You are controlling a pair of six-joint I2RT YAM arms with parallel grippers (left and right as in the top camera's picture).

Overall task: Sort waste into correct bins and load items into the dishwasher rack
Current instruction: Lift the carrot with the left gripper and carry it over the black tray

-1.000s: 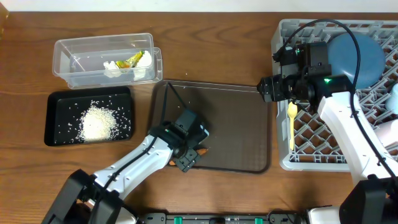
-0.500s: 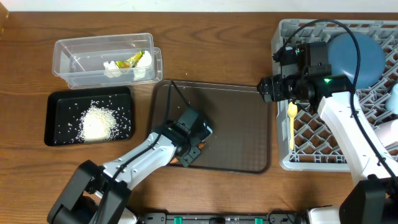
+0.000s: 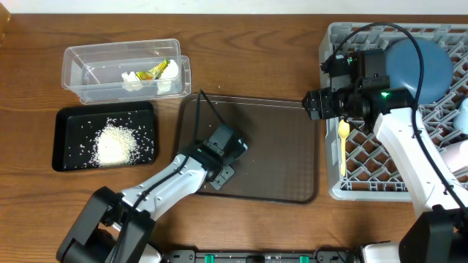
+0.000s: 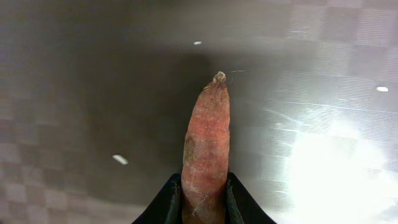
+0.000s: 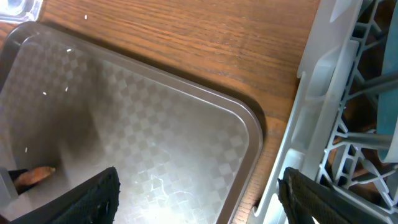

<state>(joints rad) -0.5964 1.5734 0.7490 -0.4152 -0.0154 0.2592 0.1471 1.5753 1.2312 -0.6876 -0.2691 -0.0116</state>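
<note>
A small orange carrot (image 4: 205, 137) lies lengthwise between the black fingers of my left gripper (image 4: 205, 183), which is shut on it low over the brown serving tray (image 3: 278, 153). In the overhead view this gripper (image 3: 223, 166) hides the carrot. From the right wrist the carrot's tip (image 5: 34, 176) shows at the left edge. My right gripper (image 3: 313, 104) stands open and holds nothing, over the gap between the tray and the grey rack (image 3: 336, 44). The rack holds a blue plate (image 3: 424, 62) and a yellow spoon (image 3: 344, 146).
The clear tub (image 3: 80, 62) at the back left holds white tissue and a yellow-green wrapper (image 3: 153, 71). In front of it the black tray (image 3: 66, 117) carries a heap of rice (image 3: 115, 142). A few stray grains (image 4: 120, 159) lie on the brown tray.
My left gripper has closed on the carrot, which is now hidden under it in the overhead view. The right arm has not moved.
</note>
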